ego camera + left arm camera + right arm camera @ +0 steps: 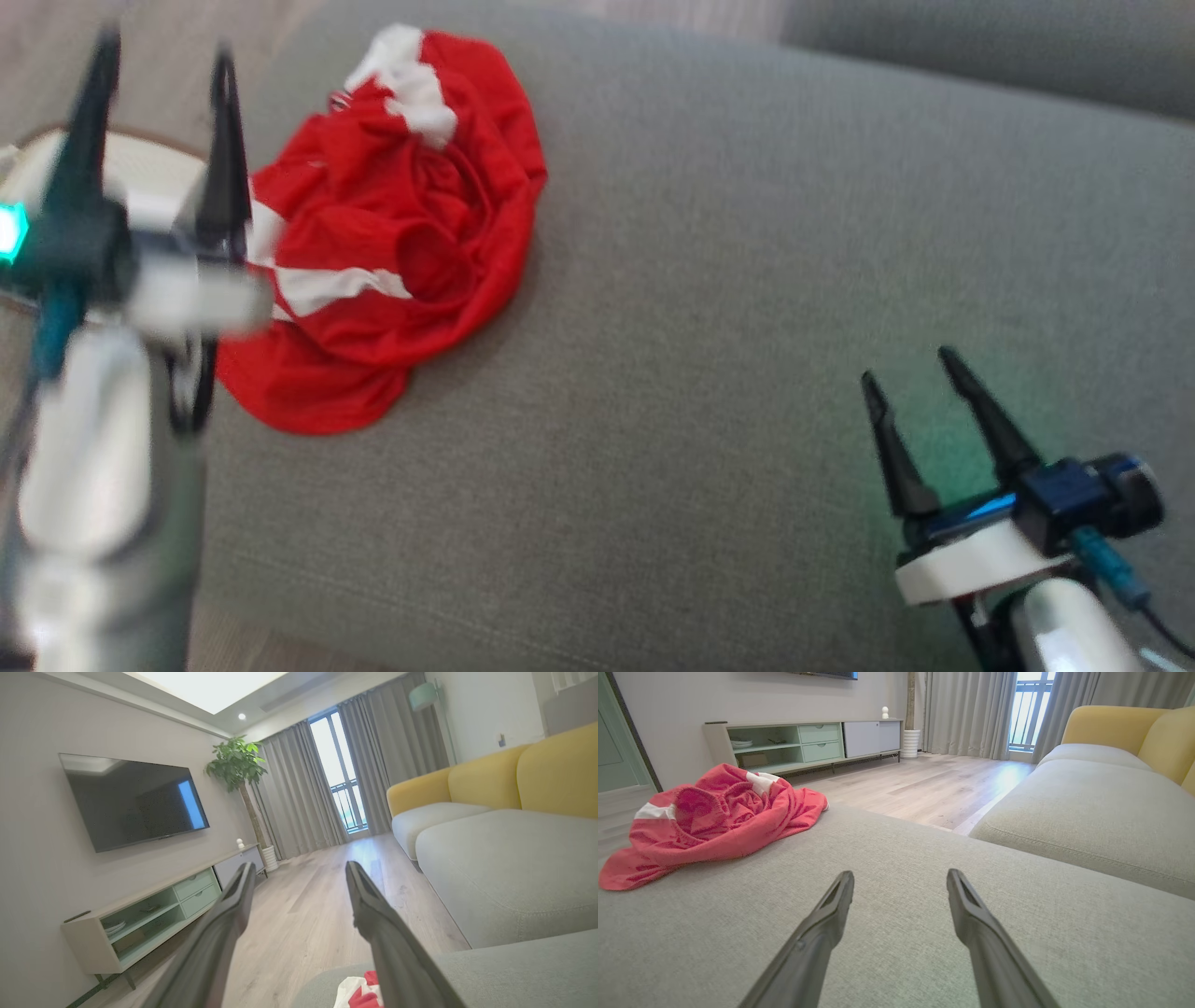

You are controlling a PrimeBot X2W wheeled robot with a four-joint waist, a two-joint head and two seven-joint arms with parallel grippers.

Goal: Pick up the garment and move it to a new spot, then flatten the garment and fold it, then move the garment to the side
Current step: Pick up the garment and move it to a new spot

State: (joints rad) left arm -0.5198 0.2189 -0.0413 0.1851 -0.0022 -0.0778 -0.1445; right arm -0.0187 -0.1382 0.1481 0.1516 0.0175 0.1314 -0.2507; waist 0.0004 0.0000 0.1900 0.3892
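A crumpled red and white garment (392, 233) is lying upper left on a grey sofa cushion (747, 280). The left end effector (165, 47) is hovering at its left edge, fingers spread wide, holding nothing; the right end effector (906, 366), lower right, is also gaping empty, well apart.

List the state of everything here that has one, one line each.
garment: crumpled, unfolded, lying on the grey cushion, unheld
left gripper: jaws open, empty
right gripper: jaws open, empty, over the cushion
television: screen dark
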